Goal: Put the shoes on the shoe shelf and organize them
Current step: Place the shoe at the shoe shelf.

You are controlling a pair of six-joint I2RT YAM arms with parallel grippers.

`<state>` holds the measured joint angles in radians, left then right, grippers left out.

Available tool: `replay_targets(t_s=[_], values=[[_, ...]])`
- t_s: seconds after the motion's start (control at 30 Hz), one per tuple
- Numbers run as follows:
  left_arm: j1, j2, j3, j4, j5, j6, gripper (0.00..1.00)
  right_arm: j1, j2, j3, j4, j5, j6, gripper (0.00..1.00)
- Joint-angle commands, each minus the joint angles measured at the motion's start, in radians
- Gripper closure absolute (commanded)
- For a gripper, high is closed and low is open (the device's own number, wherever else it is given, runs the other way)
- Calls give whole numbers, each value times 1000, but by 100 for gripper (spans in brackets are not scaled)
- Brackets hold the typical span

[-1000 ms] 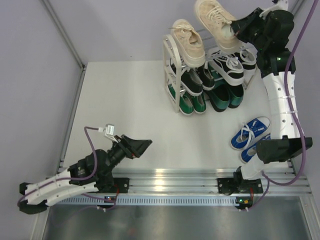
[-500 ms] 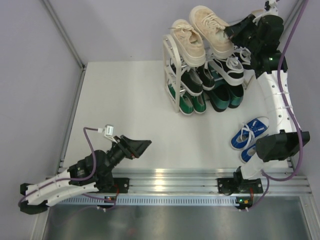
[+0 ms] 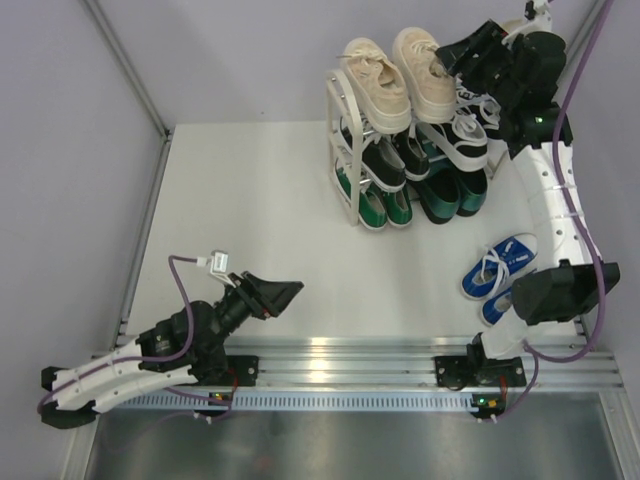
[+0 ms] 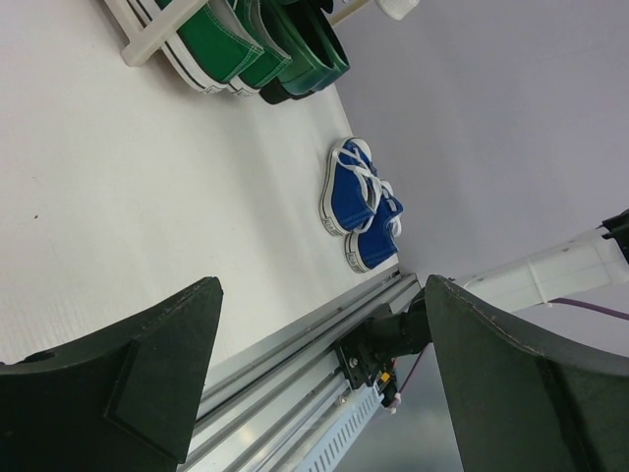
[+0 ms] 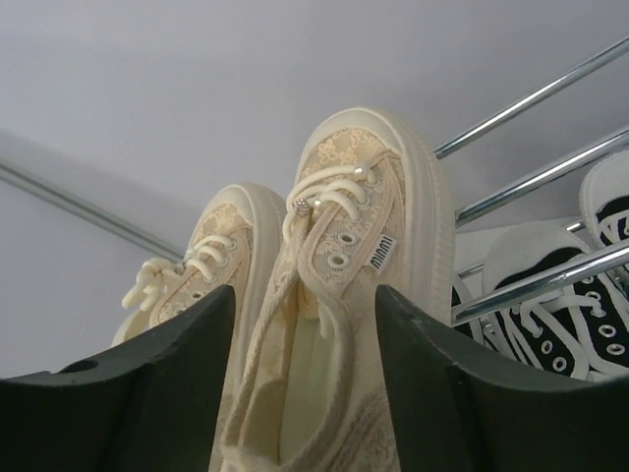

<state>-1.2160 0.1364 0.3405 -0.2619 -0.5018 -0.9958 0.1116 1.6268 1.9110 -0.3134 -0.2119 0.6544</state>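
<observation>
The shoe shelf (image 3: 340, 150) stands at the back right, with shoes on every tier. Two cream sneakers lie side by side on its top rods (image 5: 531, 177), the left one (image 3: 378, 72) and the right one (image 3: 425, 62). My right gripper (image 3: 462, 55) is at the heel of the right cream sneaker (image 5: 344, 226), open, with a finger on each side of it. A blue pair (image 3: 500, 265) lies on the table by the right arm. My left gripper (image 3: 285, 292) hovers low at the near left, open and empty (image 4: 322, 295).
Black sneakers (image 3: 385, 165) and black-and-white sneakers (image 3: 460, 135) fill the middle tier. Green sneakers (image 3: 375, 205) and dark green loafers (image 3: 450, 195) sit at the bottom. A metal rail (image 3: 330, 360) runs along the near edge. Walls close in behind and on both sides.
The right gripper lowered the second cream sneaker onto the top tier beside its mate, then opened its jaws. The left arm has not moved.
</observation>
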Motion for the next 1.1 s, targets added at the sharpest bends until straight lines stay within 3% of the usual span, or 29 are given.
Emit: replay_targets(t_s=[0.0,0.23,0.37,0.43,0.87,0.97,1.07], values=[[3,-21,-5,18,9,2,11,8,-77,26,77,-21,-84,39],[3,-31,6,18,20,23,11,0,-192,-33,53,-10,-381,15],[3,-32,12,18,22,37,11,0,-231,-118,11,-153,-599,6],[3,-31,11,18,20,39,11,0,-228,-133,-18,-165,-627,1],[3,-38,-5,18,32,29,11,63,-125,-112,-127,-140,-717,3],[3,-40,-12,18,32,20,11,82,-114,-119,-119,-121,-705,9],[3,-49,-17,18,31,17,11,85,-104,-112,-116,-132,-694,22]])
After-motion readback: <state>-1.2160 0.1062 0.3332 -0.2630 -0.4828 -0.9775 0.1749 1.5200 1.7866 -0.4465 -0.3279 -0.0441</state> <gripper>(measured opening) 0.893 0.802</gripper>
